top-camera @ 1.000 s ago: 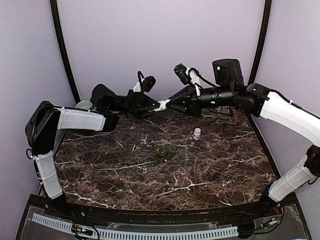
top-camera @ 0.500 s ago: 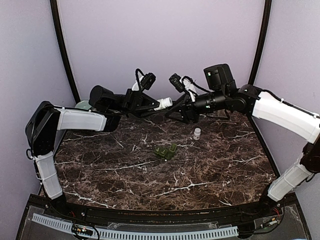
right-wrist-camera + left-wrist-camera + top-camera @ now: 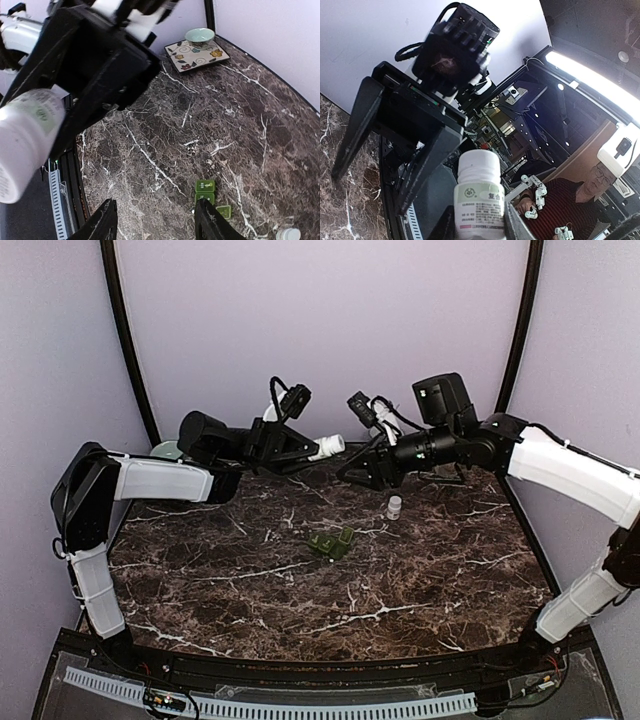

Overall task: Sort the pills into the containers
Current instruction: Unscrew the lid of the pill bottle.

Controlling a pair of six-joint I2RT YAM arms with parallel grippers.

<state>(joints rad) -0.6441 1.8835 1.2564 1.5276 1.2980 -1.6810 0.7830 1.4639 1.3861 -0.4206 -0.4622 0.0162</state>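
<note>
My left gripper [image 3: 312,452] is shut on a white pill bottle [image 3: 327,448] with a white cap, held sideways high over the back of the table; it also shows in the left wrist view [image 3: 480,197] and the right wrist view [image 3: 22,145]. My right gripper [image 3: 352,468] is open and empty, just right of the bottle's cap. A green pill organizer [image 3: 331,543] with open lids lies mid-table, also in the right wrist view [image 3: 206,192]. A second small white bottle [image 3: 394,506] stands right of it.
A patterned square plate [image 3: 196,54] with a pale green bowl [image 3: 200,35] sits at the back left corner. The dark marble table [image 3: 300,600] ends at a black front rail. Purple walls close in the back and sides.
My right gripper has pulled back from the bottle's cap, dropped lower and opened. My left gripper has lifted the bottle slightly and keeps holding it.
</note>
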